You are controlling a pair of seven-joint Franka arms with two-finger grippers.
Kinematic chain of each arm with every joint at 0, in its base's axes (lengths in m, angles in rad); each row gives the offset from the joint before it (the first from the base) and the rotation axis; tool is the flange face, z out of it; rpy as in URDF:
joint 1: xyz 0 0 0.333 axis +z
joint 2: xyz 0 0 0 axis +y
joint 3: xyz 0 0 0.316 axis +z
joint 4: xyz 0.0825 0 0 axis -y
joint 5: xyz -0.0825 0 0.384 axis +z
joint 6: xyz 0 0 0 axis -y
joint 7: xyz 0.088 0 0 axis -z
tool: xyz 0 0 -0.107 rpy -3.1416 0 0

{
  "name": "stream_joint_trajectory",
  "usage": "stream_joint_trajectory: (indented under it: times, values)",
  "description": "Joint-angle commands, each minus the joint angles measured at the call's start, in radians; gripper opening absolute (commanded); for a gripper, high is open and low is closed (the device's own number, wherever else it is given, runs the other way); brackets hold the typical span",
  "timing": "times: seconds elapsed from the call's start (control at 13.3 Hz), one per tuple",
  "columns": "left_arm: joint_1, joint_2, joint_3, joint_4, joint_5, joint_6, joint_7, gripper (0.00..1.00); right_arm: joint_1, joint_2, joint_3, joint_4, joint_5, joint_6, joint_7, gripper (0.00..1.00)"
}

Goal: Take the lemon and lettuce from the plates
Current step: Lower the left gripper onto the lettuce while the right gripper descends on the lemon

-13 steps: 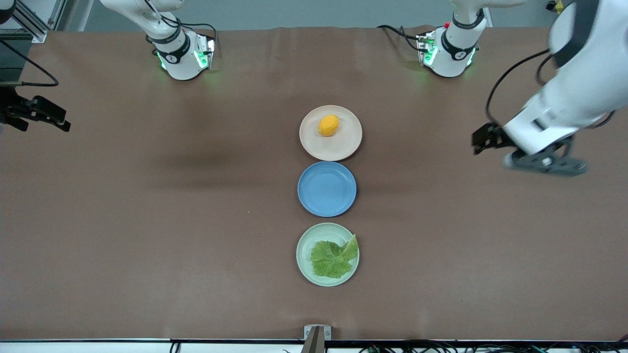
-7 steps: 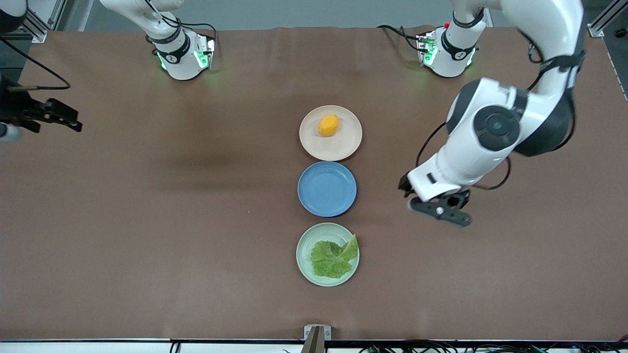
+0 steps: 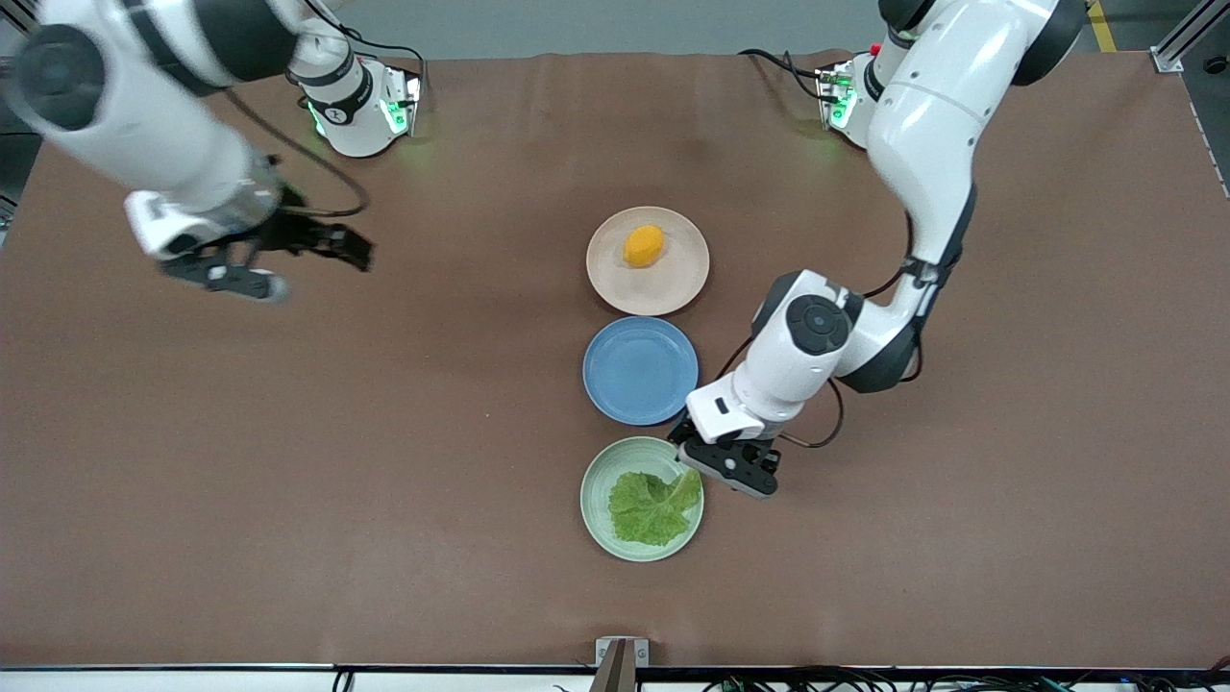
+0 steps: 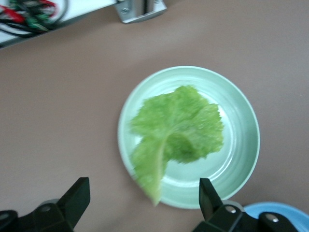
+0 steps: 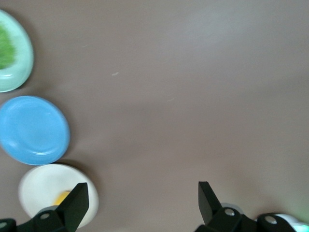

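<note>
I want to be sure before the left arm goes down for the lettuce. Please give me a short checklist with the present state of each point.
1. Lettuce lies in the mint green plate, stem tip over the rim: ok.
2. Left end effector open: ok.
3. Left end effector above the leaf's stem end at the plate's edge, not its middle: ok for a stem grasp.
4. Blue plate close beside the left end effector: cannot tell if it clears.
5. Right end effector open, above bare table toward the right arm's end: ok.
6. Lemon on the pink-beige plate, untouched: ok.
</note>
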Motion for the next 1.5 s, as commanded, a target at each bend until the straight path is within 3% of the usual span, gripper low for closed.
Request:
stream_joint_trajectory:
  times: [0.0, 0.38, 0.6, 0.9, 1.05, 1.2, 1.27, 1.43]
  values:
    - [-0.035, 0.08, 0.016, 0.082, 0.022, 0.024, 0.011, 0.94, 0.2, 0.06, -0.012, -0.065, 0.008, 0.156, 0.285, 1.0]
    - [-0.035, 0.151, 0.027, 0.089, 0.025, 0.151, 0.174, 0.78, 0.444, 0.304, -0.012, -0.059, 0.008, 0.505, 0.649, 1.0]
    - [-0.078, 0.165, 0.08, 0.086, 0.025, 0.2, 0.206, 0.66, 0.515, 0.39, -0.015, -0.056, -0.005, 0.547, 0.85, 1.0]
    - [-0.079, 0.165, 0.093, 0.083, 0.039, 0.203, 0.269, 0.51, 0.579, 0.482, -0.015, -0.058, -0.033, 0.593, 1.083, 1.0]
    - [-0.081, 0.172, 0.094, 0.083, 0.04, 0.203, 0.269, 0.31, 0.595, 0.524, -0.015, -0.056, -0.033, 0.656, 1.152, 1.0]
    - [-0.084, 0.176, 0.094, 0.083, 0.04, 0.203, 0.269, 0.23, 0.607, 0.561, -0.015, -0.056, -0.033, 0.716, 1.182, 0.99]
    - [-0.084, 0.177, 0.094, 0.083, 0.04, 0.203, 0.266, 0.19, 0.605, 0.57, -0.014, -0.052, -0.032, 0.725, 1.183, 0.95]
    - [-0.084, 0.174, 0.094, 0.083, 0.04, 0.203, 0.269, 0.01, 0.607, 0.584, -0.012, -0.041, -0.027, 0.725, 1.183, 0.84]
